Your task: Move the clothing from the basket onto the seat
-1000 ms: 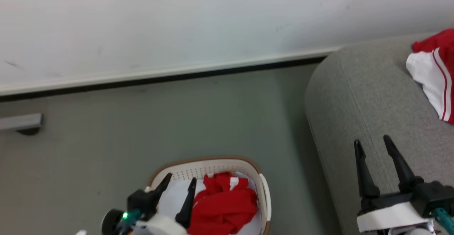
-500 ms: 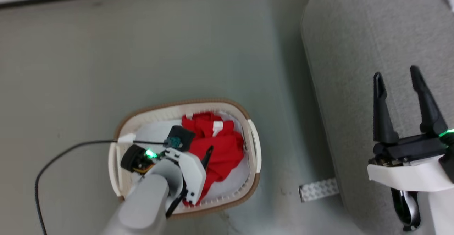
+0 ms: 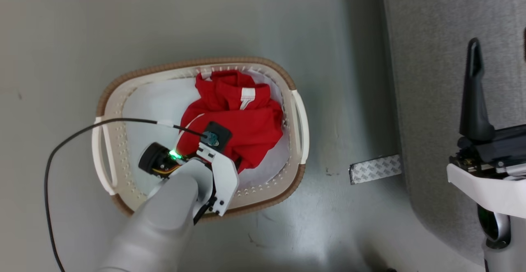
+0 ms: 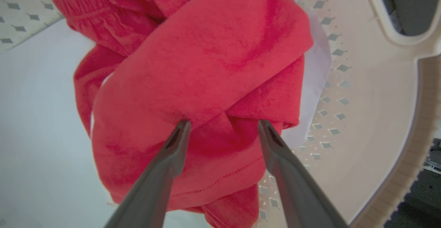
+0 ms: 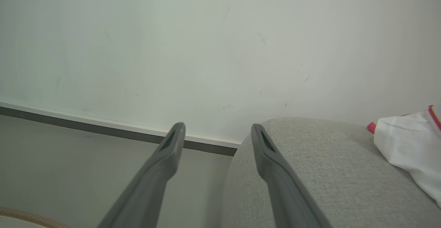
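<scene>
One arm near: left gripper — fingers spread, tips at the clothing, straight ahead in the basket.
Other arm: right gripper — spread, empty, beside the seat.

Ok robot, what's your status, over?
Left tool open, tips at red clothing in basket. Right tool open, empty, by seat. Nothing blocking.

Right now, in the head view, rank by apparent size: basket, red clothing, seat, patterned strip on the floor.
1. seat: cropped by the frame, and its visible part roughly matches the basket, so the top two are unsure
2. basket
3. clothing, lying inside the basket
4. floor strip, clearly smallest
</scene>
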Robot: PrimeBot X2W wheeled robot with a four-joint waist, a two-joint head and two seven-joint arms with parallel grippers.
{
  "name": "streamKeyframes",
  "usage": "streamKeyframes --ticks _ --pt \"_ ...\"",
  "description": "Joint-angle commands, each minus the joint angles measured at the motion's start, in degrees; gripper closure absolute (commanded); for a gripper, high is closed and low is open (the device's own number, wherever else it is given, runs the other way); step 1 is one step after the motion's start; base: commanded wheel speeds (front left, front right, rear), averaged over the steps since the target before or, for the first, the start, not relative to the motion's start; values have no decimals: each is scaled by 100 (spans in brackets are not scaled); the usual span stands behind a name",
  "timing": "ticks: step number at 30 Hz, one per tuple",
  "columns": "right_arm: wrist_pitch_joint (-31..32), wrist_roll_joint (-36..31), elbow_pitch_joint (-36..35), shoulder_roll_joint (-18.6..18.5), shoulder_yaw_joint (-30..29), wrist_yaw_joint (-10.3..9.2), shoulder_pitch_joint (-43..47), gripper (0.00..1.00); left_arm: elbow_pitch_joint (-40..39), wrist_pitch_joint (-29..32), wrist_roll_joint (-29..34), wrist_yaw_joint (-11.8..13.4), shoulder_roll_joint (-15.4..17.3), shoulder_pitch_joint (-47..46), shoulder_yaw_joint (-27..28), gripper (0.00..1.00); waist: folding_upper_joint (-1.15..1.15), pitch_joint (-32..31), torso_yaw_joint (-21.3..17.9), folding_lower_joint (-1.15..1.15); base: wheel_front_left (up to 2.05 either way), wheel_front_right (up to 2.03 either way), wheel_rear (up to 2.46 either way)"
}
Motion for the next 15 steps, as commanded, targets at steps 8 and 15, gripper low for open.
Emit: streamKeyframes --ticks 8,15 --pt "-2 -199 -438 -3 -213 -15 373 0 400 -257 -219 30 28 -528 -458 0 0 421 159 -2 0 0 0" --pt "-2 -247 -690 -3 -303 -15 698 0 574 -417 -321 155 29 -793 -738 0 0 576 242 -2 0 0 0"
